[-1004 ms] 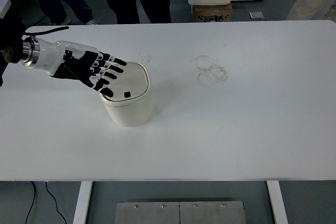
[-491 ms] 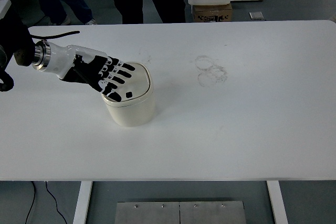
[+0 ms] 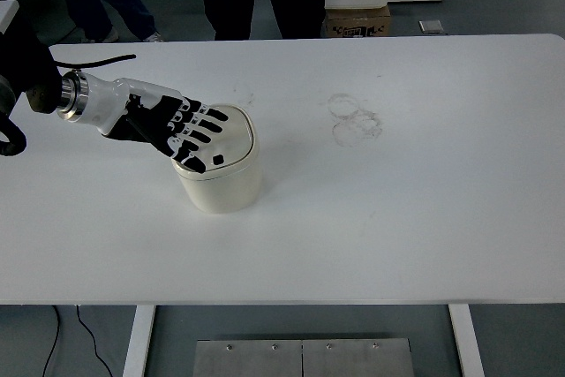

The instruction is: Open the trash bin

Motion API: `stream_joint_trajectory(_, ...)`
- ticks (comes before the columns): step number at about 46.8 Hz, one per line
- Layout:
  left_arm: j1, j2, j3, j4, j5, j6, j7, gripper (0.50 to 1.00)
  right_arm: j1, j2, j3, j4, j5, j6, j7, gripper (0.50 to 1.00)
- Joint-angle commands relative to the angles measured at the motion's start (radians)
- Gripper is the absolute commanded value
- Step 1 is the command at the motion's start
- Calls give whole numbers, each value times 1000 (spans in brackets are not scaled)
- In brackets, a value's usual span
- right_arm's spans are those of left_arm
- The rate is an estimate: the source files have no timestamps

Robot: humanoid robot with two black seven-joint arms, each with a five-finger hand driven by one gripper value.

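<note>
In the head view, the cream trash bin [image 3: 217, 165] stands left of the table's [image 3: 397, 218] middle, lid closed. The left hand [image 3: 168, 125] lies flat on the lid's left part, fingers [image 3: 199, 126] outstretched, grasping nothing. Faint ring marks [image 3: 353, 119] lie toward the far edge.
</note>
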Motion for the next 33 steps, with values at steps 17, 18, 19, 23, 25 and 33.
stream_joint_trajectory(17, 1, 0, 5, 1, 0, 0, -1, 1000, 0, 0, 0, 0, 0, 0, 0, 991)
stream_joint_trajectory(18, 2, 0, 5, -1, 0, 0, -1, 1000, -1, 0, 0, 0, 0, 0, 0, 989)
stream_joint_trajectory(19, 2, 0, 5, -1, 0, 0, -1, 1000, 0, 0, 0, 0, 0, 0, 0, 991)
stream_joint_trajectory(23, 1, 2, 5, 1, 0, 0, -1, 1000, 0, 0, 0, 0, 0, 0, 0, 989)
stream_joint_trajectory(25, -1, 3, 5, 1, 0, 0, -1, 1000, 0, 0, 0, 0, 0, 0, 0, 991)
stream_joint_trajectory(33, -7, 6, 3, 2, 0, -2, -1, 1000, 0, 0, 0, 0, 0, 0, 0, 991)
